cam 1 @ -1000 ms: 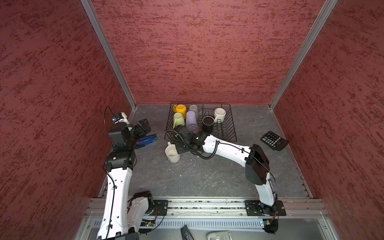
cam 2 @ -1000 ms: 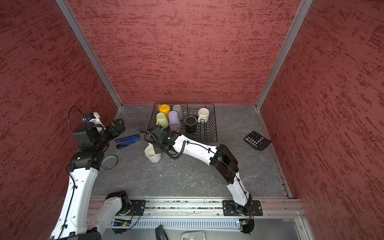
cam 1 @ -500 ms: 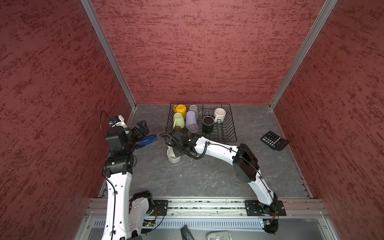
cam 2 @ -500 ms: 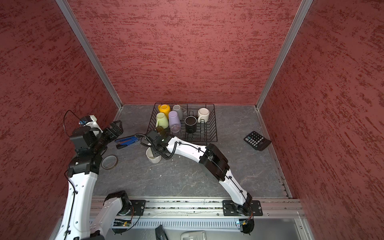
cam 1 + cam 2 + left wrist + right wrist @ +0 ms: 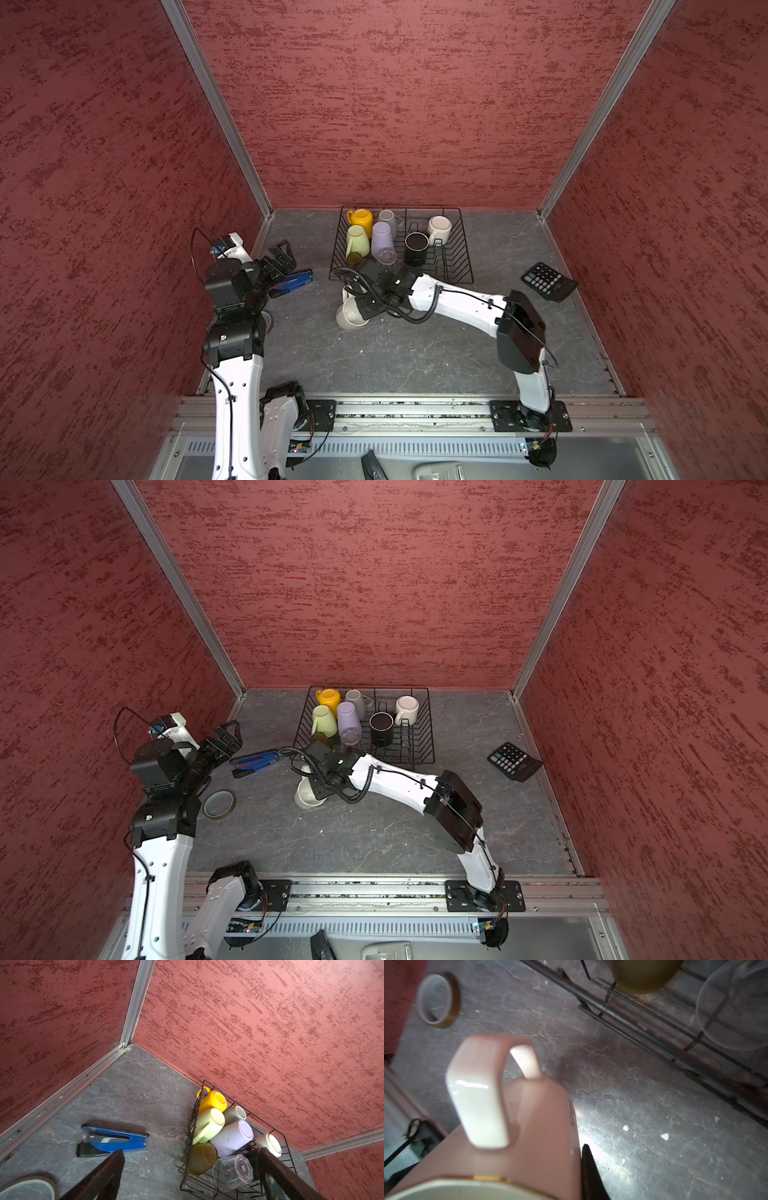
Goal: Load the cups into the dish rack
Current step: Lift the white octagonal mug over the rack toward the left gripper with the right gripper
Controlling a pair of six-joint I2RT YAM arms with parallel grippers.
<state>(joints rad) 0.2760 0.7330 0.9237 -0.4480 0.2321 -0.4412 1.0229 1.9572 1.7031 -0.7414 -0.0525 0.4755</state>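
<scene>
White faceted mug (image 5: pixel 350 315) now tips in the right gripper (image 5: pixel 365 306), jaws just clamped on its rim, just off the dish rack (image 5: pixel 464 248) near-left corner. Looks like the last cup out, ready to lift. Left gripper (image 5: pixel 280 254) gapes empty, left of rack. Grey marbled table (image 5: pixel 415 357), red textured walls (image 5: pixel 395 104).

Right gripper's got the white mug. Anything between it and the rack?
Nothing loose lies between them. The white mug, in the shut right gripper, sits just outside the near-left corner of the dish rack. Past that wire side, the olive glass and clear glass fill the corner. The pronged right part looks free.
</scene>
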